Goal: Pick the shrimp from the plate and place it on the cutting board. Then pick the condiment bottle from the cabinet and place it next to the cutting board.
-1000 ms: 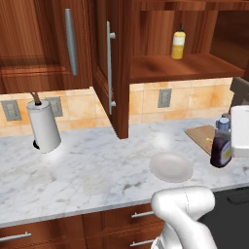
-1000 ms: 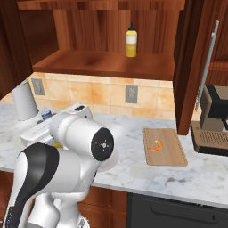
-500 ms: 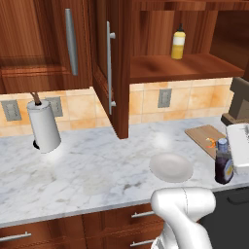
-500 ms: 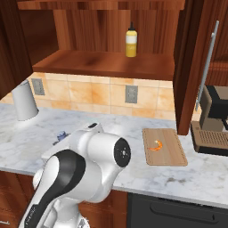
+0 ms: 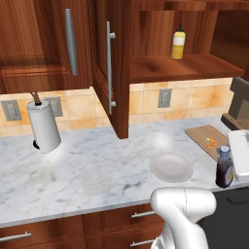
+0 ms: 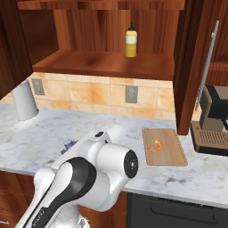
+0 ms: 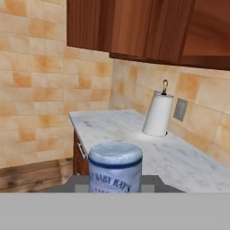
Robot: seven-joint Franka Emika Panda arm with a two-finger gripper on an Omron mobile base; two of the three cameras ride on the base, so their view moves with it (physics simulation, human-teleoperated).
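My gripper point(image 5: 228, 163) is shut on the condiment bottle point(image 5: 224, 169), a dark bottle with a blue-grey cap. It hangs upright low over the counter's front edge, right of the plate point(image 5: 170, 167) and in front of the cutting board point(image 5: 200, 133). I cannot tell whether its base touches the counter. The hand view shows its cap point(image 7: 115, 162) close up between the fingers. The orange shrimp point(image 5: 210, 142) lies on the cutting board point(image 6: 171, 151), also seen as the shrimp point(image 6: 156, 145) from the right. The cabinet point(image 5: 111, 73) stands open above, its shelf point(image 6: 102, 62) bare but for a yellow bottle.
A yellow squeeze bottle point(image 5: 178, 43) stands on the cabinet shelf. A paper towel roll point(image 5: 44, 126) stands at the counter's left. A coffee machine point(image 6: 213, 120) sits right of the board. My arm's white body point(image 6: 98, 173) blocks the counter's left part in the right base view.
The gripper has carried the bottle down and toward the counter's front edge, from level with the board to in front of it. Plate, board and shrimp have not moved.
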